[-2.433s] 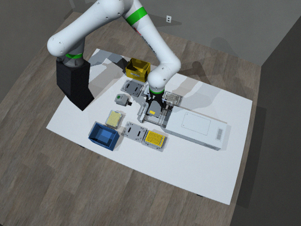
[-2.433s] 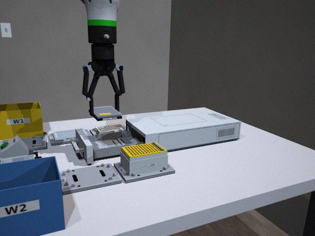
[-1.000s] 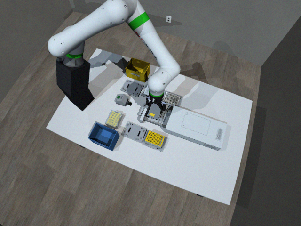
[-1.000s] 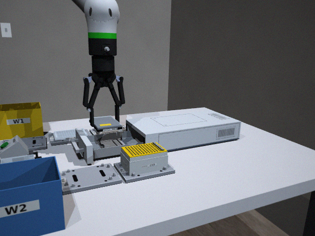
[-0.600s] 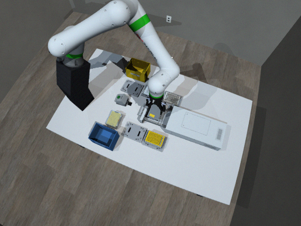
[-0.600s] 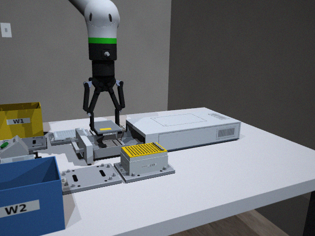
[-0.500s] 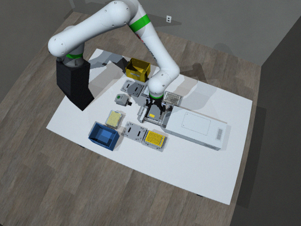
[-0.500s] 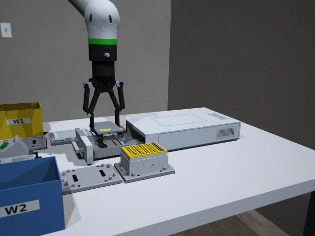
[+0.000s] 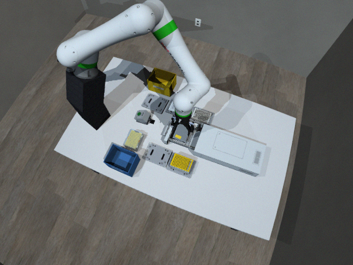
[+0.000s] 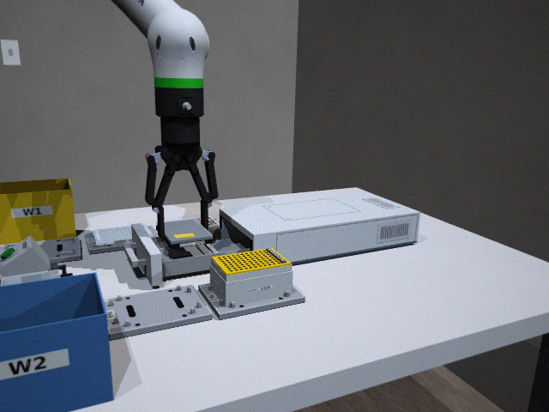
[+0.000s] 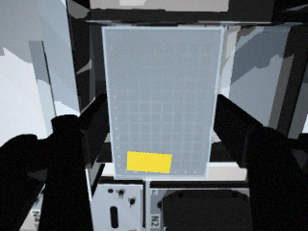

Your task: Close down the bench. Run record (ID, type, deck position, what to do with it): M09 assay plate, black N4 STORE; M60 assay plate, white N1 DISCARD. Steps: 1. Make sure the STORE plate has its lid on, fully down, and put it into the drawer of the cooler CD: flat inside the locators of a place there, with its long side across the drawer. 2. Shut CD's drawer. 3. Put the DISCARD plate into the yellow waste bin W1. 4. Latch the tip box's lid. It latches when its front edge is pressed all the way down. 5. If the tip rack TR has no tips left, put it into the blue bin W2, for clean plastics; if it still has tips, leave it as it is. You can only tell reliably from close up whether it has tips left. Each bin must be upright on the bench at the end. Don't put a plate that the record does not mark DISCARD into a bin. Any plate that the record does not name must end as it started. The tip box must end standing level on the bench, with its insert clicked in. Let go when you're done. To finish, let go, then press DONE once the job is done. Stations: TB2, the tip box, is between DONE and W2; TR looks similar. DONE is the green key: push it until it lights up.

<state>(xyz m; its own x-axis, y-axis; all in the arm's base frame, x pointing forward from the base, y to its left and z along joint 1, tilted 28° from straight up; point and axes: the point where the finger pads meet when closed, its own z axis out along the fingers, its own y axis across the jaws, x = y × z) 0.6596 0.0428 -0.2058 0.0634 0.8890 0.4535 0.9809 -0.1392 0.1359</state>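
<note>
My gripper is shut on the black assay plate, gripping its long sides. The plate has a grey clear lid and a yellow label. It fills the wrist view between my two dark fingers. The plate is still just above the open drawer of the white cooler CD. From above, my wrist covers only part of the plate. The white assay plate sits on its nest behind the drawer.
The yellow bin W1 and blue bin W2 stand upright. The green DONE key is left of the drawer. The tip box is beside W2. The yellow-topped tip rack and an empty nest are in front of the drawer.
</note>
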